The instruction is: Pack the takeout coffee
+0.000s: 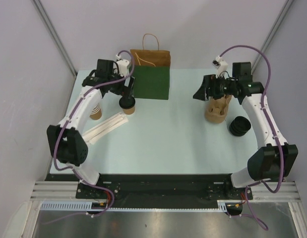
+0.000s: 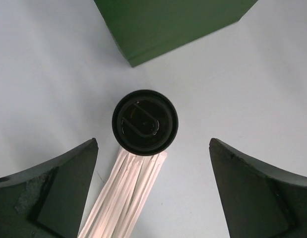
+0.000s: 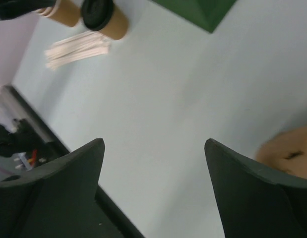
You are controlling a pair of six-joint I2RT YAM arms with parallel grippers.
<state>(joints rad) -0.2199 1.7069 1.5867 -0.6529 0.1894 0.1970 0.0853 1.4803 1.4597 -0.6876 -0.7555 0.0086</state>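
The pale table (image 1: 168, 144) has the two arms fixed at its near edge. A bunch of white paper sticks (image 1: 106, 128) lies flat on the near left part of the table. Its far end lies just beside the takeout coffee (image 1: 127, 105). On the right side sits a low stack of black lids (image 1: 239, 126). Just behind it, to the left, is a pile of brown cup carriers (image 1: 217, 110).

The takeout coffee stands up straight on the left half of the table, with its black lid on. It is just in front of the near left corner of the green bag (image 1: 152, 82). A stack of paper cups (image 1: 95, 111) stands to its left, partly hidden by the arm.

The left gripper (image 1: 126, 93) hangs over the coffee. Its fingers (image 2: 64, 188) are wide apart and do not touch the cup. The right gripper (image 1: 199, 93) is up above the carriers, fingers apart, with nothing between them.

The green bag stands at the far middle, and its brown inside and handles can be seen
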